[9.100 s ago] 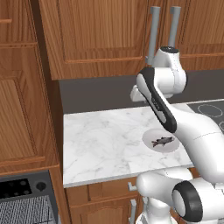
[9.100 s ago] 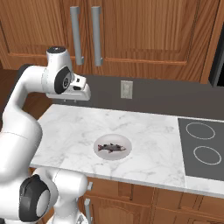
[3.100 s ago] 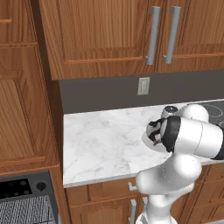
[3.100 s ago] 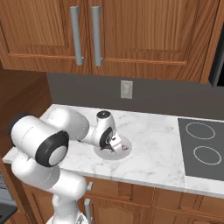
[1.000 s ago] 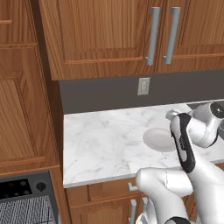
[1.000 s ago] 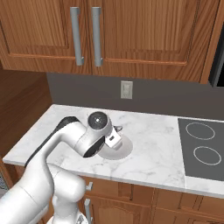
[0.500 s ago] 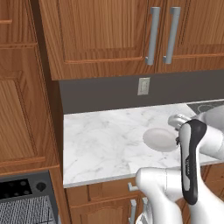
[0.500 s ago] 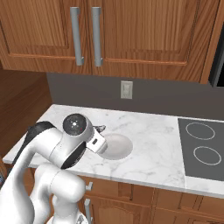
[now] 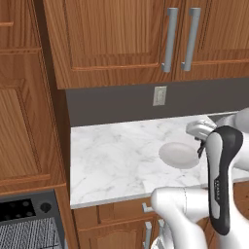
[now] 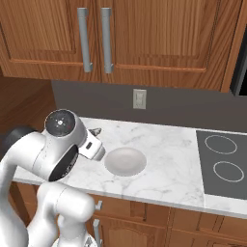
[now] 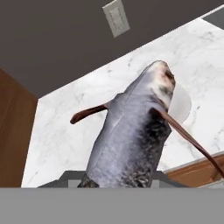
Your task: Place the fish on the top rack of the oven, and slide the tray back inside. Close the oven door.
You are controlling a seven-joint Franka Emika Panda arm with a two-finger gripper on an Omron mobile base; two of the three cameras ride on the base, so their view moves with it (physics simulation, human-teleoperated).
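The fish (image 11: 135, 140) is grey with a dark mottled belly side and brown fins, and it rises large from the bottom of the hand view. My gripper (image 10: 94, 138) is shut on it; the fingertips show on either side of its body. In the right base view the gripper hangs just left of the round white plate (image 10: 125, 160), with the fish's tip (image 10: 96, 130) poking up. From the left base camera, the hand (image 9: 200, 145) is at the plate's right rim. The oven (image 9: 26, 210) sits at the lower left with its silvery wire rack (image 9: 29, 237) below the control strip.
The empty white plate (image 9: 179, 154) lies on the marble counter (image 9: 116, 155). A wall outlet (image 10: 140, 98) and wooden upper cabinets with steel handles (image 10: 84, 38) stand behind. A black cooktop (image 10: 223, 166) is at the right. A tall wooden cabinet (image 9: 24, 112) borders the counter's left.
The gripper has lifted the fish off the plate, which now lies empty. The arm has swung back over the counter's front edge, the hand moving away from the plate's middle.
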